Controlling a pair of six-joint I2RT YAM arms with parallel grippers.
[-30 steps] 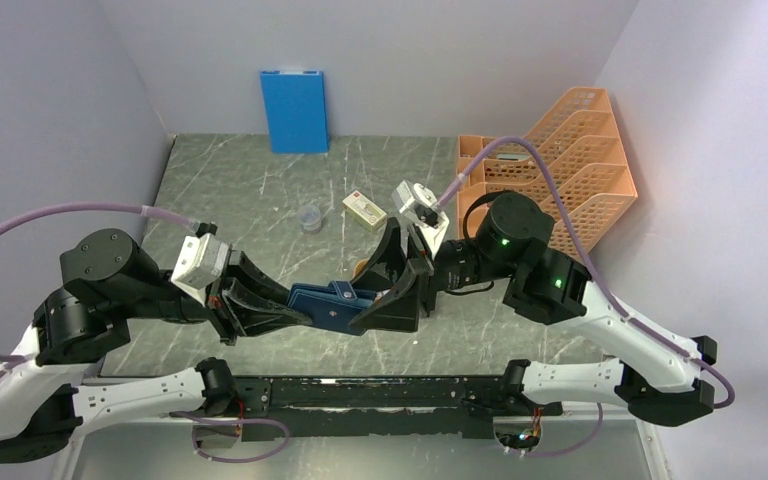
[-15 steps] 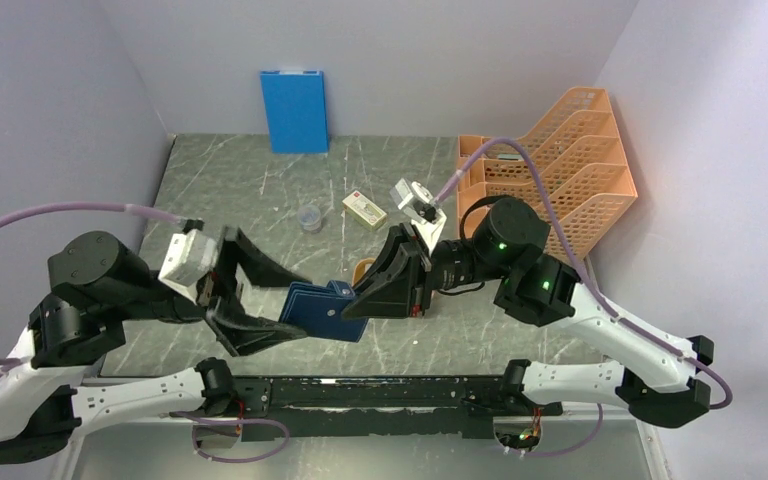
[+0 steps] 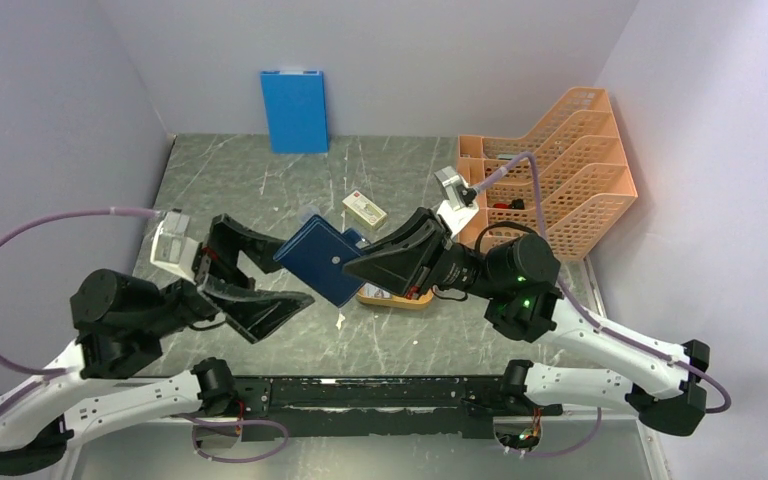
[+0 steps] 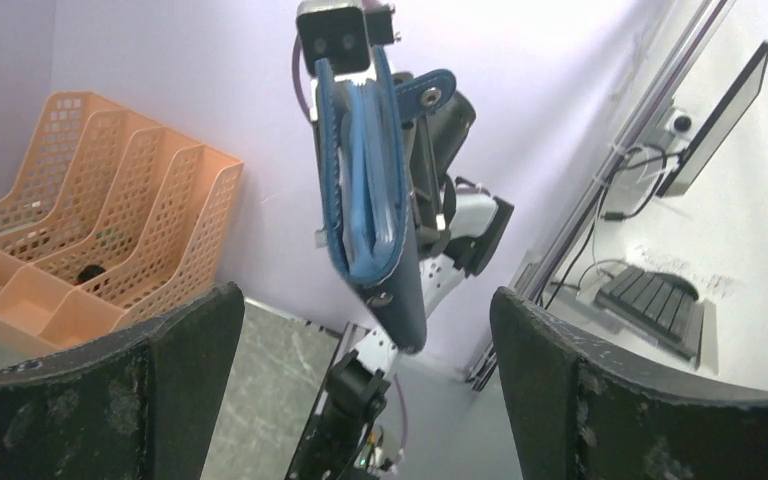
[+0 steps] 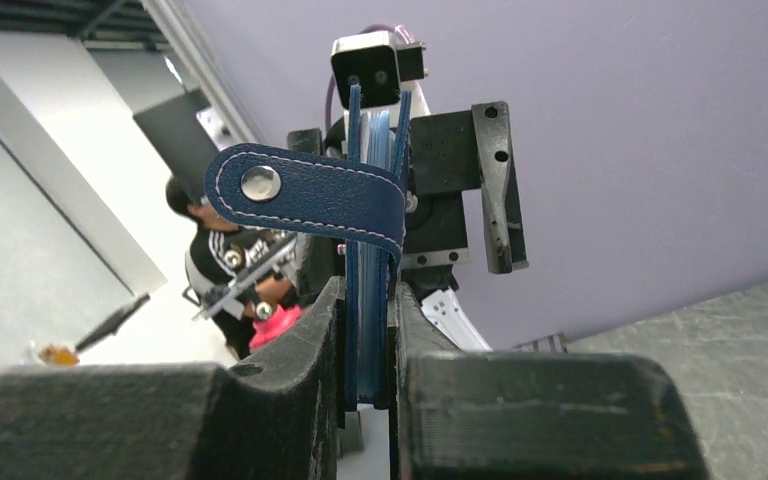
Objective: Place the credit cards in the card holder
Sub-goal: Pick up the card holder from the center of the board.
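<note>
The card holder [image 3: 320, 258], a dark navy wallet with a snap tab, hangs in the air above the table's middle. My right gripper [image 3: 360, 265] is shut on its edge. In the right wrist view the card holder [image 5: 305, 195] stands upright, pinched between my right gripper's [image 5: 368, 330] jaws. My left gripper [image 3: 285, 272] is open just left of it, holding nothing. In the left wrist view the card holder [image 4: 370, 200] shows its lighter blue inside, in front of my left gripper's [image 4: 365, 340] wide-apart fingers [image 4: 160, 380]. The credit cards are hidden.
A cream box with a red mark [image 3: 365, 210] lies behind the holder. An orange oval tray [image 3: 400, 297] sits under the right gripper. A bright blue folder [image 3: 294, 110] leans on the back wall. An orange file rack [image 3: 550, 170] fills the back right.
My left gripper let go of the card holder, opened wide and moved a little up and back. My right gripper shut on the holder and lifted it up and back.
</note>
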